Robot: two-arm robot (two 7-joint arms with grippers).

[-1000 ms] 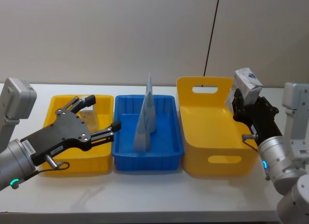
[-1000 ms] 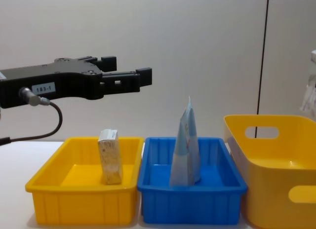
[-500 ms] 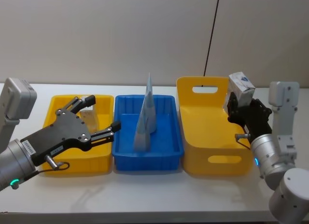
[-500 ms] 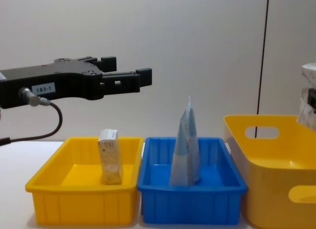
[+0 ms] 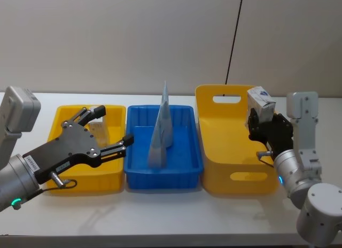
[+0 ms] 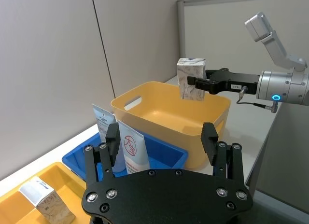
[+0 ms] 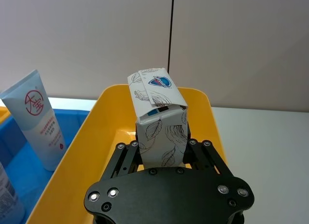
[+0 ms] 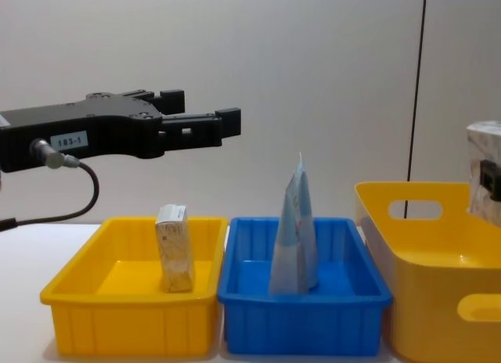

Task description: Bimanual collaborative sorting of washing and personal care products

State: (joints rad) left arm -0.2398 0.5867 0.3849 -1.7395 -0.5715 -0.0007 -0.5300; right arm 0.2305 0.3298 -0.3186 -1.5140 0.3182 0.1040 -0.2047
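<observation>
A robot test lab in a bare office bay: a plain white surface (image 5: 160,216) lies beneath both arms' jaws, blank grey partition panels (image 5: 117,39) stand beyond them with a dark seam running down, and a row of plastic sorting bins (image 5: 163,181) sits just below the jaws.

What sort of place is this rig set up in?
Probably a lab test bench: plain white table, bare grey partition walls, and a shallow yellow plastic bin, blue plastic bin and tall yellow handled bin lined up for sorting.

2 yel. bins (image 5: 101,179) (image 5: 224,170), 1 blue bin (image 5: 163,181) — 2 tubes (image 6: 131,149) (image 6: 104,120), 1 tan ctn (image 8: 174,249), 1 leaf ctn (image 7: 161,132).
</observation>
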